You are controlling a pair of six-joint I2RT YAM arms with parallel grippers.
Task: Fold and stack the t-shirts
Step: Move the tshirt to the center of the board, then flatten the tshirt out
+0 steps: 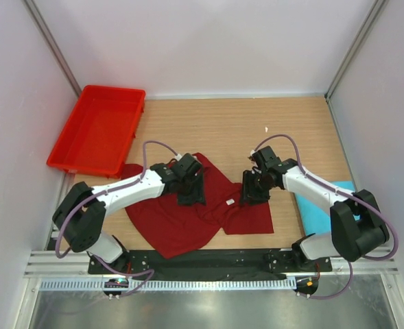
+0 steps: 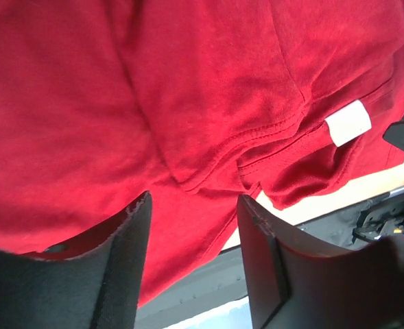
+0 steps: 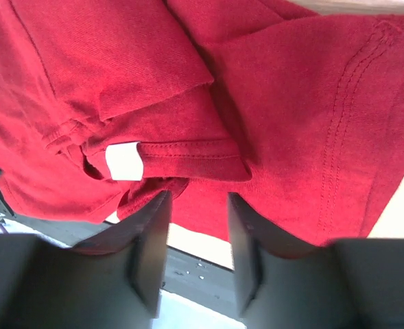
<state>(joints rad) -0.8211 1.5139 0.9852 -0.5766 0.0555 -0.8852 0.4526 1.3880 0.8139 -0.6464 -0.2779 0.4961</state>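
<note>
Seen from above, a red t-shirt (image 1: 174, 226) lies unfolded and rumpled on a wooden table (image 1: 256, 123), near the front edge and between the 2 robot arms. The left gripper (image 1: 190, 195) is down on the shirt's upper left part and the right gripper (image 1: 253, 194) is down on its upper right part, with a small white label (image 1: 229, 202) on the cloth between them. In the left wrist view, the left gripper (image 2: 191, 202) has its 2 dark fingers apart over a hemmed fold, the label (image 2: 348, 123) off to one side. In the right wrist view, the right gripper (image 3: 196, 199) also has its fingers apart, with a narrower gap, a stitched hem at their tips and the label (image 3: 124, 162) just beside them. Neither gripper is visibly pinching cloth. A turquoise t-shirt (image 1: 319, 214) lies at the table's right edge, partly hidden under the right arm. A bright red tray (image 1: 95, 130) sits at the far left corner, right beside the red shirt.
</note>
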